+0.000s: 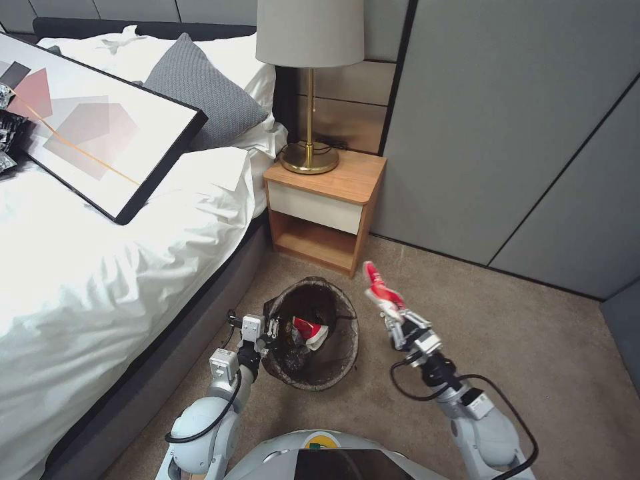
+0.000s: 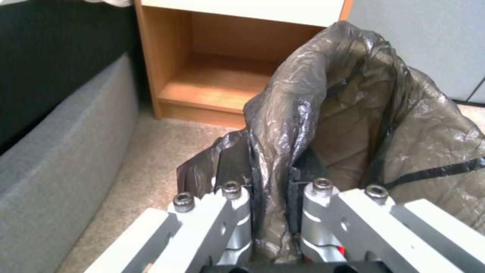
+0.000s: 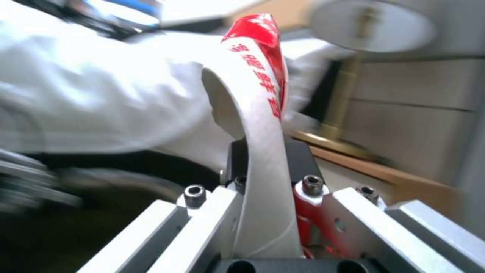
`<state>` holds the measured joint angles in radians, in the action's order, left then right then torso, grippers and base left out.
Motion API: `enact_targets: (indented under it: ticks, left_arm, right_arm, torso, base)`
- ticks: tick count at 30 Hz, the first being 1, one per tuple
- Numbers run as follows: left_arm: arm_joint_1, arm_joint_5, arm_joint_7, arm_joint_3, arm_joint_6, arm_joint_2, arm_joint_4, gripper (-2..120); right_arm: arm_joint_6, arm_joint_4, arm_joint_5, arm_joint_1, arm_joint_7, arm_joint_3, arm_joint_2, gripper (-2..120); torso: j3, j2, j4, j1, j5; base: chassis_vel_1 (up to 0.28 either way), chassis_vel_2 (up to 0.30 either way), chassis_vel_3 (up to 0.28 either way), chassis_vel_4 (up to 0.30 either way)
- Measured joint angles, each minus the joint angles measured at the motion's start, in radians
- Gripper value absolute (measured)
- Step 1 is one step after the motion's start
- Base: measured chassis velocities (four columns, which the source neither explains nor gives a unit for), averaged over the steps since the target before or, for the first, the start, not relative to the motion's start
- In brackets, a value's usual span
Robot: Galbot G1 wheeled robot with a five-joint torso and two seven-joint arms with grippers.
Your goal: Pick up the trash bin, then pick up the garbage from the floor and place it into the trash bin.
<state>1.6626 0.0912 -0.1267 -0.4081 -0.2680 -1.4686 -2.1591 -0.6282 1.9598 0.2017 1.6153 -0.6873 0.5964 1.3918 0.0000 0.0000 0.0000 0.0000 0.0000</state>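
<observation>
The trash bin (image 1: 333, 363), round and lined with a dark brown bag, sits low over the carpet in front of the nightstand. My left gripper (image 1: 272, 332) is shut on its near-left rim; in the left wrist view the fingers (image 2: 237, 197) pinch the bag-covered rim (image 2: 303, 113). A red-and-white paper cup (image 1: 311, 331) lies inside the bin. My right gripper (image 1: 395, 315) is raised to the right of the bin and shut on garbage, a flattened red-and-white paper cup (image 1: 379, 285). That cup (image 3: 263, 113) stands up between the right gripper's (image 3: 270, 185) fingers.
A wooden nightstand (image 1: 327, 200) with a brass lamp (image 1: 310, 87) stands just beyond the bin. The bed (image 1: 100, 267) and its grey base (image 2: 60, 151) run along the left, with a framed picture (image 1: 100, 133) on top. Grey wall panels (image 1: 507, 133) close the right; open carpet (image 1: 533, 360) lies below them.
</observation>
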Motion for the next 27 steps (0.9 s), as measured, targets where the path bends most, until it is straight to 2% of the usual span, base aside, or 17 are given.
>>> enact_targets:
  ticks: [5,9,19,21,22,24,26,27]
  left_arm:
    - [-0.001,0.000,-0.001,0.001,-0.003,-0.001,-0.004,7]
    - [-0.001,0.000,-0.001,0.003,-0.004,-0.002,-0.007,7]
    - [0.001,-0.001,-0.001,0.005,-0.004,-0.003,-0.013,7]
    - [0.001,-0.001,-0.001,0.006,-0.004,-0.004,-0.013,7]
    - [0.001,-0.001,-0.001,0.006,-0.004,-0.004,-0.013,7]
    - [0.002,-0.002,-0.001,0.006,-0.004,-0.005,-0.013,7]
    - [0.002,-0.002,0.000,0.006,-0.004,-0.005,-0.013,7]
    - [0.002,-0.002,0.000,0.006,-0.004,-0.006,-0.013,7]
  right_arm:
    - [0.022,-0.005,-0.035,-0.008,-0.017,-0.101,-0.013,0]
    - [0.023,-0.033,-0.073,-0.013,-0.008,-0.145,-0.009,0]
    - [0.016,-0.084,-0.111,-0.014,0.016,-0.169,0.001,0]
    - [0.015,-0.092,-0.123,-0.014,0.031,-0.171,0.002,7]
    - [0.015,-0.092,-0.123,-0.014,0.031,-0.171,0.002,7]
    - [0.014,-0.097,-0.130,-0.017,0.038,-0.171,0.003,18]
    - [0.014,-0.097,-0.131,-0.017,0.039,-0.171,0.003,22]
    - [0.014,-0.097,-0.131,-0.019,0.041,-0.171,0.002,27]
  torso:
    - [0.000,0.000,0.0000,0.000,-0.0001]
    - [0.000,0.000,0.0000,0.000,0.0000]
    - [0.000,0.000,0.0000,0.000,0.0000]
    - [0.000,0.000,-0.0001,0.000,0.0000]
    - [0.000,0.000,-0.0001,0.000,0.0000]
    - [0.000,0.000,-0.0001,0.000,0.0000]
    - [0.000,0.000,0.0000,0.000,0.0000]
    - [0.000,0.000,0.0000,0.000,0.0000]
  base:
    - [0.000,0.000,0.000,0.000]
    - [0.000,0.000,0.000,0.000]
    - [0.000,0.000,0.000,0.000]
    - [0.000,0.000,0.000,0.000]
    - [0.000,0.000,0.000,0.000]
    - [0.000,0.000,0.000,0.000]
    - [0.000,0.000,0.000,0.000]
    - [0.000,0.000,0.000,0.000]
